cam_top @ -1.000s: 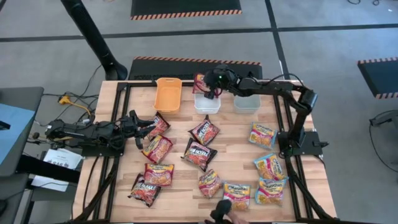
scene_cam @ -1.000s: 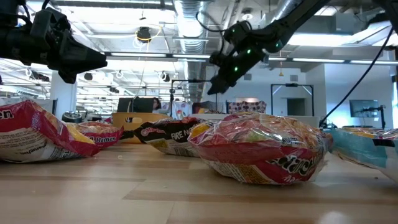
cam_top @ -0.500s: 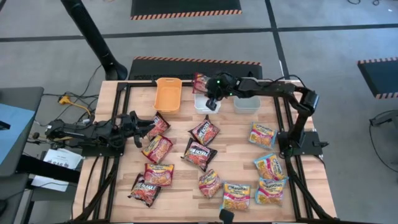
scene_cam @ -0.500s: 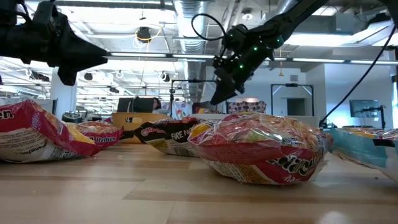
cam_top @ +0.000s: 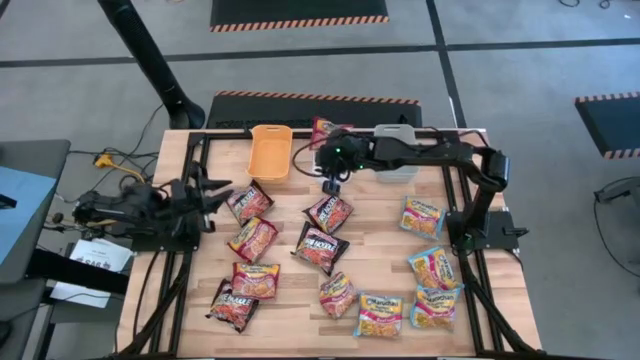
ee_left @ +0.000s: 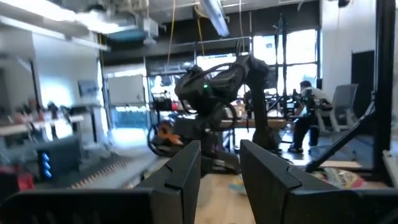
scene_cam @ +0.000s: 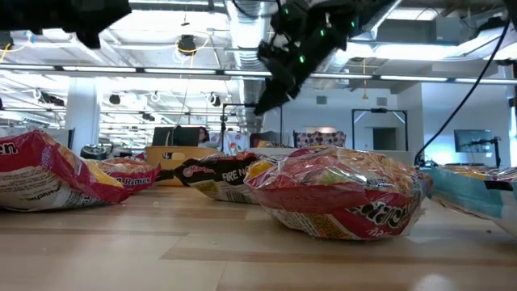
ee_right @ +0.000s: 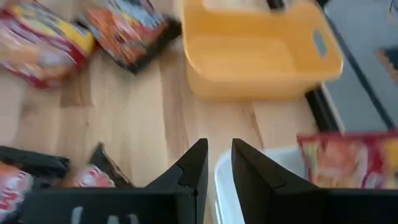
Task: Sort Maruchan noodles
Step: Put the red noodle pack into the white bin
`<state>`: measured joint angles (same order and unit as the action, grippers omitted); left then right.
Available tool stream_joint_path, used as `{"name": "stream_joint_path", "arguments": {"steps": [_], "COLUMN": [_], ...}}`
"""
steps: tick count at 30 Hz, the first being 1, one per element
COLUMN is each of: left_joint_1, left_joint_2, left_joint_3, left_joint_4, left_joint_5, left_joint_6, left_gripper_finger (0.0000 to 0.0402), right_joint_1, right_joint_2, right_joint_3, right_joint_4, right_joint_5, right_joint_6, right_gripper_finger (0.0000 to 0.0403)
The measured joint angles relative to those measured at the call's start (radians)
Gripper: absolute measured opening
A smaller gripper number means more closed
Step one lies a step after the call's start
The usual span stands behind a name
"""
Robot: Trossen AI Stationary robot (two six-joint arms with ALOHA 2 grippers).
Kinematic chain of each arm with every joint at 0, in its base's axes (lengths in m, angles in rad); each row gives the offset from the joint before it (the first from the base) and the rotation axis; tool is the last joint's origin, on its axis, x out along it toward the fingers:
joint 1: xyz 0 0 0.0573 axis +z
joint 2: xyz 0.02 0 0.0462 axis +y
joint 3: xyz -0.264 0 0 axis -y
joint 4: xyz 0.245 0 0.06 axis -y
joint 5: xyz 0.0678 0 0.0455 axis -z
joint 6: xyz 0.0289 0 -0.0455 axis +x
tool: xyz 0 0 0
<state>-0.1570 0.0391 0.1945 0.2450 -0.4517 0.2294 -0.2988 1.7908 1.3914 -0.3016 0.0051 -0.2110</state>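
The right end effector [cam_top: 329,183] is hovering empty over the back of the table [cam_top: 380,250], fingers only slightly apart, above the edge of the white bin, probably lining up for its next pick. The Maruchan noodles [cam_top: 320,247] are lying mostly scattered across the table, one red packet [ee_right: 345,160] already lying in the white bin [ee_right: 261,186] beside the orange bin [cam_top: 270,152]. The left end effector [cam_top: 200,192] is rising at the left edge, fingers apart and empty, near a red packet [cam_top: 248,203].
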Motion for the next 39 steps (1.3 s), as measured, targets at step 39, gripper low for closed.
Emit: {"name": "stream_joint_path", "arguments": {"steps": [39], "left_joint_1": [0.307], "left_joint_2": [0.716], "left_joint_3": [0.515], "left_joint_4": [-0.063], "left_joint_5": [-0.040], "left_joint_6": [0.181], "left_gripper_finger": [0.0102], "right_joint_1": [0.090], "right_joint_2": [0.000], "right_joint_3": [0.801], "right_joint_4": [-0.887], "right_joint_5": [0.120], "right_joint_6": [-0.077], "right_gripper_finger": [0.0096]}}
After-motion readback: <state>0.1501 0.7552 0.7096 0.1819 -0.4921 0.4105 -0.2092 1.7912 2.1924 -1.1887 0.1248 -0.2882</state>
